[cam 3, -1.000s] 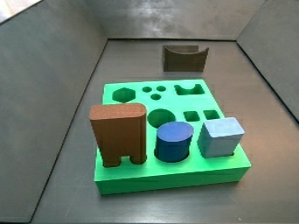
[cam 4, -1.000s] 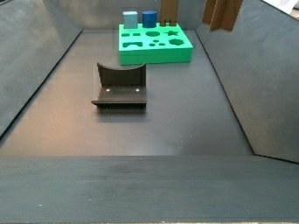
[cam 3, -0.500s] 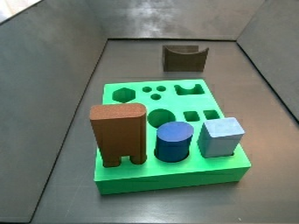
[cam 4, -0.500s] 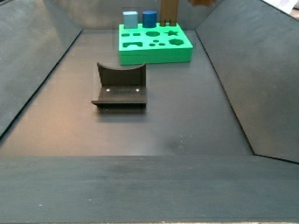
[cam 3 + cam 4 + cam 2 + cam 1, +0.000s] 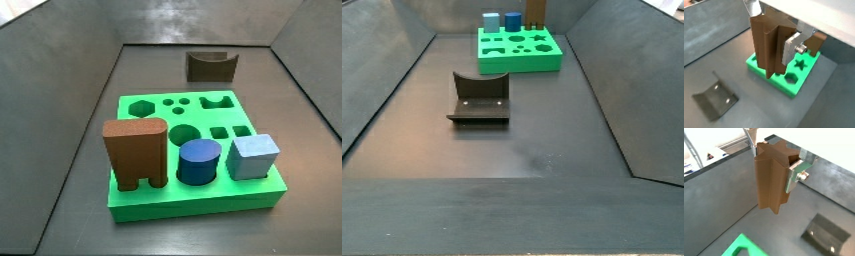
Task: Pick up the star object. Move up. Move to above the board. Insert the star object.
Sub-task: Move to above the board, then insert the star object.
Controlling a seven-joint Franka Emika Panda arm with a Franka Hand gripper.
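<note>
My gripper point(image 5: 771, 165) is shut on the star object point(image 5: 769, 183), a tall reddish-brown post with a star-shaped top and ridged sides. It also shows in a wrist view point(image 5: 765, 50), held upright between the silver fingers point(image 5: 791, 47). The post hangs high above the floor. The green board point(image 5: 789, 85) lies below, its star hole point(image 5: 801, 64) beside the post's lower end. A corner of the board shows in a wrist view point(image 5: 741, 247). Both side views show the board point(image 5: 201, 205) point(image 5: 523, 65), but neither the gripper nor the post.
On the board stand a wide brown arch block point(image 5: 134, 152), a blue cylinder point(image 5: 199, 161) and a pale blue cube point(image 5: 253, 156). The dark fixture point(image 5: 478, 98) stands on the floor apart from the board. Grey walls point(image 5: 80, 130) enclose the floor.
The held post showed at the top edge of a side view one second ago, only a sliver half a second ago, and is now out of that view. The blocks have not moved.
</note>
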